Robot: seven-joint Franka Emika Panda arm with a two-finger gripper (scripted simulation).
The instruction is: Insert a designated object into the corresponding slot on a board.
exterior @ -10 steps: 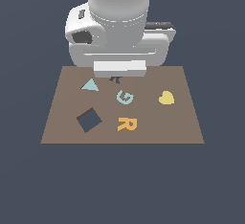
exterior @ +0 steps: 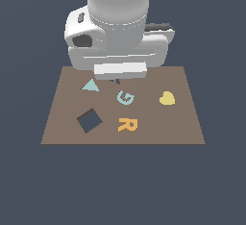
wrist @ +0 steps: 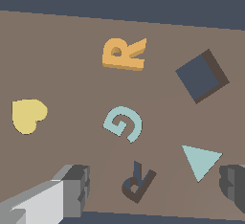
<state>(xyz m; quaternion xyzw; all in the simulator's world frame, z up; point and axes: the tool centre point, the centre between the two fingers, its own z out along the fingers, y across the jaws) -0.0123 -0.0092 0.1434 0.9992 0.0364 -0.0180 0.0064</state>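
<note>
While claw [wrist: 153,189] open over R slot [wrist: 137,182]: teal G [wrist: 123,124] betw. slot & orange R [wrist: 124,53] (untouched).

The ground [exterior: 120,185] is a flat, uniform dark slate blue that fills the exterior view on every side, with no seam, wall, furniture or window to be seen. In the wrist view the same blue runs as a plain band. The light is even and soft, casting only faint shadows.
</note>
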